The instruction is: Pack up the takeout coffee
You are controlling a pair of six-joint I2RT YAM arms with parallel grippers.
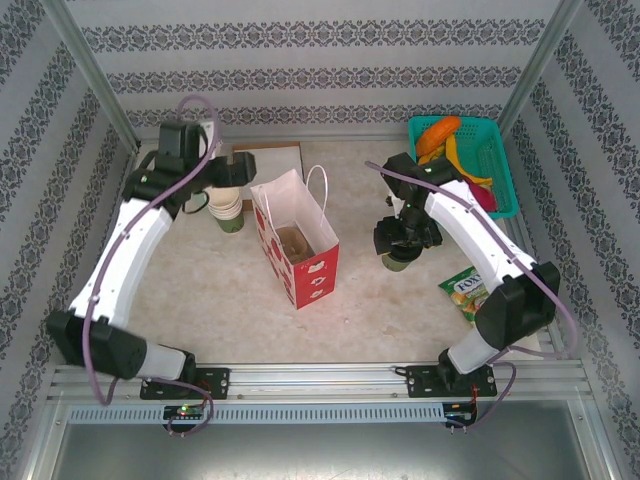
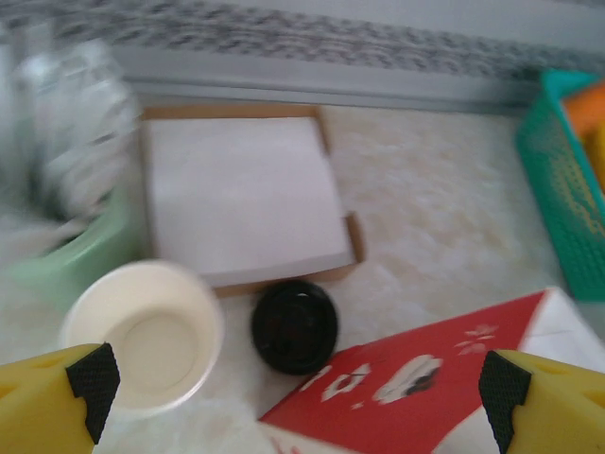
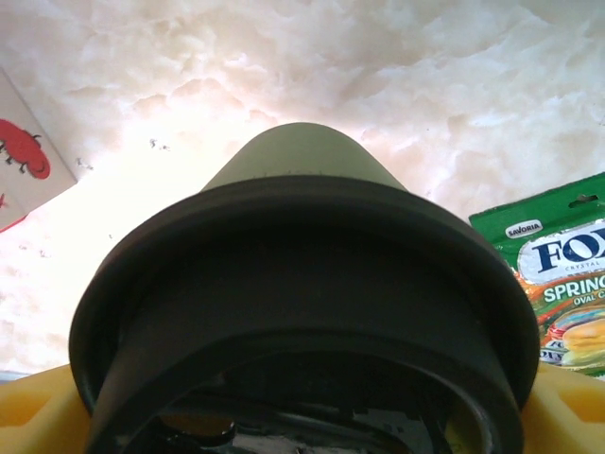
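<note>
The takeout coffee [image 3: 302,284], a green-sided cup under a black lid, sits between the yellow fingers of my right gripper [image 1: 400,245], which is shut on it at lid height. From above, its green side [image 1: 401,263] shows under the gripper, right of the bag. The red and white paper bag [image 1: 297,240] stands open at the table's middle, with something brown at its bottom. My left gripper [image 2: 298,392] is open and holds nothing. It hovers at the back left by a stack of cups, near a loose black lid [image 2: 294,325].
A stack of lidless cups [image 1: 227,207] and a pale green cup of sticks [image 2: 66,255] stand at the back left, by a tray of white napkins [image 2: 241,194]. A teal basket [image 1: 470,160] is at the back right. A green candy bag [image 1: 466,292] lies right of the coffee.
</note>
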